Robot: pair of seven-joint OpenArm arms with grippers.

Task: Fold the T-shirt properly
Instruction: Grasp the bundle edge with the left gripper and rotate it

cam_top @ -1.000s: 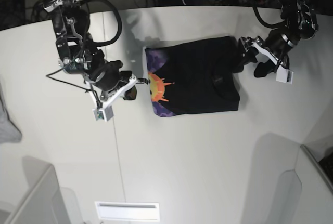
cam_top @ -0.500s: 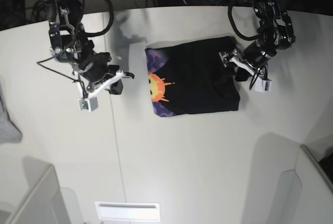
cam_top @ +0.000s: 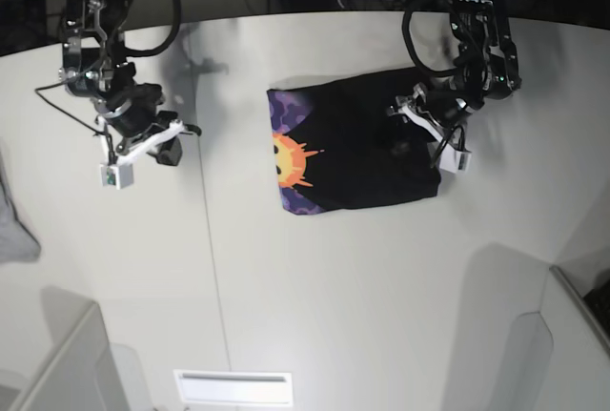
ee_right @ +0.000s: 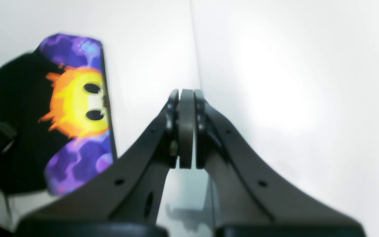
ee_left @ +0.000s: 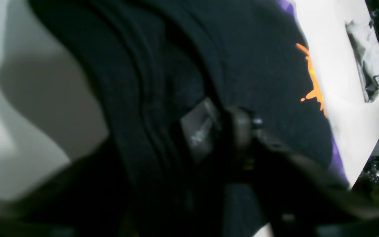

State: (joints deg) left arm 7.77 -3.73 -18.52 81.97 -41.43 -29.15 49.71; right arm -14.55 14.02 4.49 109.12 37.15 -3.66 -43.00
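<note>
Left pincer [cam_top: 417,117]: at the edge of the large black short-sleeved cloth T-shirt [cam_top: 362,149]; spread or pinching cannot be told, the wrist view being dark and blurred. Right pincer [ee_right: 186,128]: hanging with jaws pressed together, pinching nothing. T-shirt: lying folded on the white table [cam_top: 334,287], directly under the left pincer, well apart from the right pincer, showing its orange-yellow sun print [cam_top: 289,159] on the side toward the right pincer.
</note>
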